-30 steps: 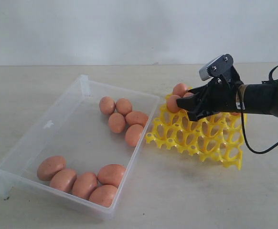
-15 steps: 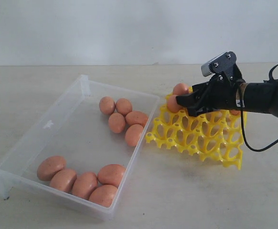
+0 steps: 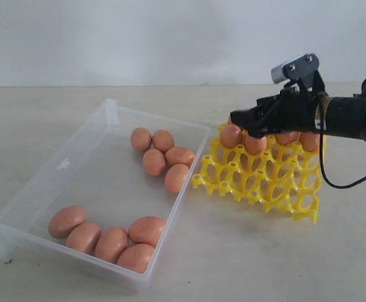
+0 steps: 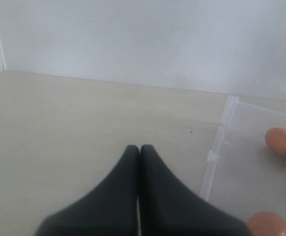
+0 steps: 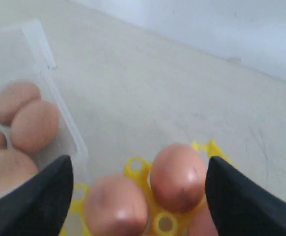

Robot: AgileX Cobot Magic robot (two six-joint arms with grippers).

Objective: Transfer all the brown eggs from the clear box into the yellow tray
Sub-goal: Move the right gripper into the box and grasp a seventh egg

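Left pincer (image 4: 139,148) shut, wrist view only

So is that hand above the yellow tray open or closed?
Open. The right hand has its two black fingers wide apart, with eggs in the yellow tray showing between them.

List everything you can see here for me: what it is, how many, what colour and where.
Box: one, clear, left on the table.
Eggs in box: ten, brown, five at the far end, five at the near end.
Tray: one, yellow, right beside the box.
Eggs in tray: at least four showing, brown, back rows; the arm may hide more.
Table: one, beige, under everything.
Wall: one, whitish, behind.
Cable: one, black, hanging from the right arm.
Right claw: one, black, open, above the tray's eggs.
Left claw: one, black, shut, over bare table beside the box.
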